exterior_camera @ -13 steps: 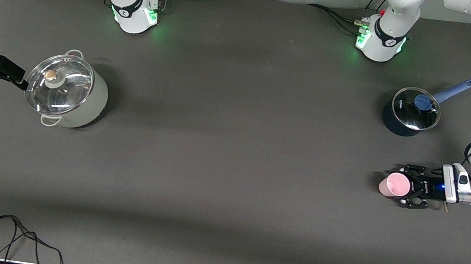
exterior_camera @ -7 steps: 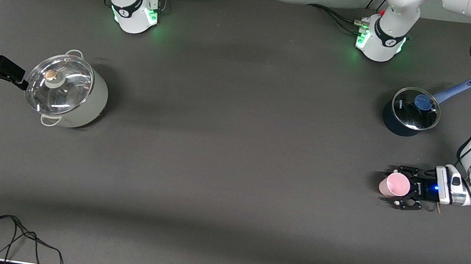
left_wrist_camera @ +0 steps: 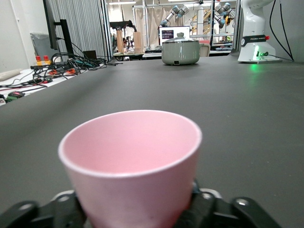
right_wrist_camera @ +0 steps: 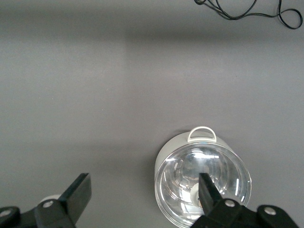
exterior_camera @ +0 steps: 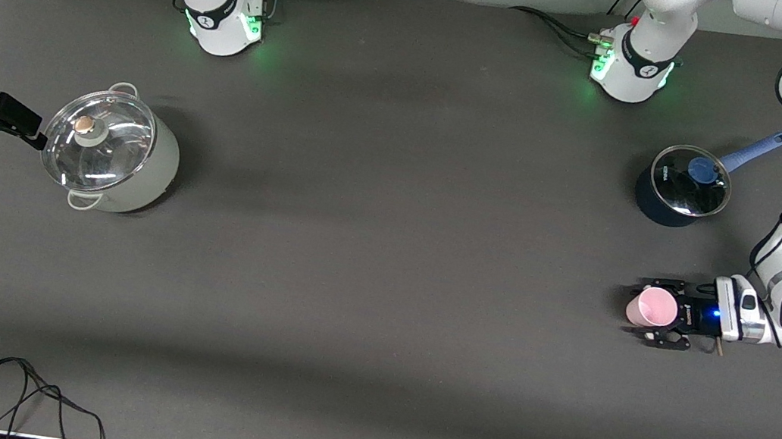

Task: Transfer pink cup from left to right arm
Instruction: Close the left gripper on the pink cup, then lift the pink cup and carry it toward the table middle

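The pink cup (exterior_camera: 652, 307) stands upright on the dark table at the left arm's end, nearer to the front camera than the blue saucepan. My left gripper (exterior_camera: 656, 313) lies low and level at the table, closing on the pink cup, one black finger on each side of it. In the left wrist view the pink cup (left_wrist_camera: 130, 156) fills the foreground with its mouth up, and my left gripper (left_wrist_camera: 135, 211) is closing around its lower wall. My right gripper (exterior_camera: 22, 122) waits open beside the grey pot; in its wrist view the right gripper (right_wrist_camera: 144, 190) holds nothing.
A grey pot (exterior_camera: 137, 172) with a glass lid stands at the right arm's end. A blue saucepan (exterior_camera: 683, 185) with a glass lid and a long handle stands nearer the left arm's base. A black cable (exterior_camera: 15, 389) lies at the front table edge.
My left gripper has slid in around the pink cup and its fingers have begun to close towards the cup's sides. The right arm has stayed still.
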`<state>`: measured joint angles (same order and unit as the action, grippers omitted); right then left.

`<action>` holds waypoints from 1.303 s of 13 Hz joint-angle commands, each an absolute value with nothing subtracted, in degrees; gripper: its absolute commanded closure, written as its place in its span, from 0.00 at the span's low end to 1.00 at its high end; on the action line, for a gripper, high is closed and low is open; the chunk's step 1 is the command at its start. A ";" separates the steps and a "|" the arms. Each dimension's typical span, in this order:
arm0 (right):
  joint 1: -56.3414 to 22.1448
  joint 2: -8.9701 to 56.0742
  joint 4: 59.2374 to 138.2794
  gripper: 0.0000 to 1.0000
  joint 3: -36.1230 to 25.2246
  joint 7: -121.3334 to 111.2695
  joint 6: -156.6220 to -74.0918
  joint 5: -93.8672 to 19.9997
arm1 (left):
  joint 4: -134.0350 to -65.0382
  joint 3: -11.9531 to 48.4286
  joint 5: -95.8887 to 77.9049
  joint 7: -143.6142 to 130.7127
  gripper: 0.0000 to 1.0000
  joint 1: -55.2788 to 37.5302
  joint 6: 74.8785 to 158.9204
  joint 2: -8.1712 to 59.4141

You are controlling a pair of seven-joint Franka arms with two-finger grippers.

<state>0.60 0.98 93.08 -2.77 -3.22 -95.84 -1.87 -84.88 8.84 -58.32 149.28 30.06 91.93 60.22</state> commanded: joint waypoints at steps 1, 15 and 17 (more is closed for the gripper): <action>0.44 1.05 92.72 0.00 -2.81 -2.11 -95.45 -2.28 | -83.50 8.44 -60.20 151.70 0.76 28.39 91.76 61.52; 0.44 -0.96 92.46 0.00 -3.25 23.22 -91.76 -2.37 | -80.16 17.74 -72.92 149.24 1.00 16.19 97.80 61.08; 0.44 -1.49 92.46 0.00 -3.25 33.79 -90.79 -2.37 | -80.07 22.82 -76.01 149.15 1.00 14.51 105.86 60.65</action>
<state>0.66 -0.53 92.91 -2.97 25.26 -92.28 -1.87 -80.95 19.58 -73.31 150.12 16.02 100.66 60.78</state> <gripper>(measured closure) 0.000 0.348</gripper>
